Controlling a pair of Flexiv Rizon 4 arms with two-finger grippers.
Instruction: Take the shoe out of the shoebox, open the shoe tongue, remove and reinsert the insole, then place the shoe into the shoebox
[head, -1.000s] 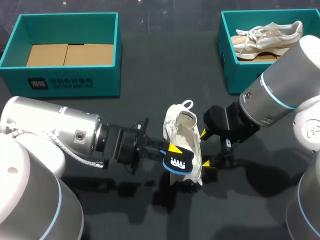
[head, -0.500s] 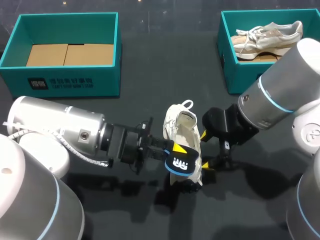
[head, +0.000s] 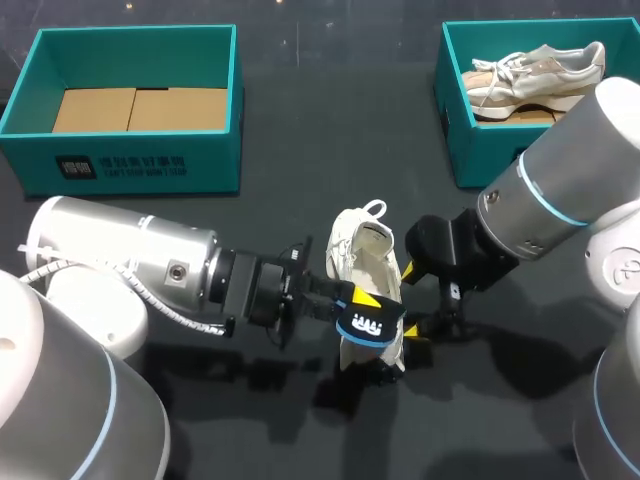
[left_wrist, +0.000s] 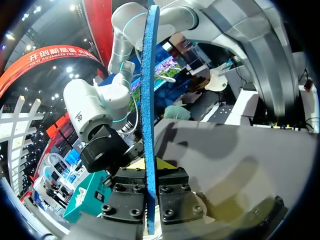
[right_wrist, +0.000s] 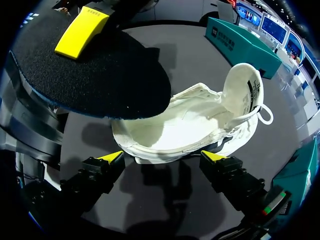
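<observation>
Foam insole (head: 368, 322) is looking light and floppy, so I'm pinching its edge with left gripper (left_wrist: 150, 175); right gripper (right_wrist: 162, 156) is hovering spread by shoe (right_wrist: 200, 117).

We count two teal shoeboxes (head: 140, 165) (head: 490, 150), one white shoe (head: 362, 260) on the desk (head: 300, 130), two beige sneakers (head: 530, 75), one insole (head: 368, 323).

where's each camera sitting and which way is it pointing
Head view: above and behind the robot, looking down on the table; left arm and right arm show, left fingers holding the insole by the white shoe.
Left wrist view: on the left wrist, looking along its fingers, which clamp the insole edge-on.
Right wrist view: on the right wrist, facing into the shoe; open right fingers show.
Shared: both wrist views show the insole.
</observation>
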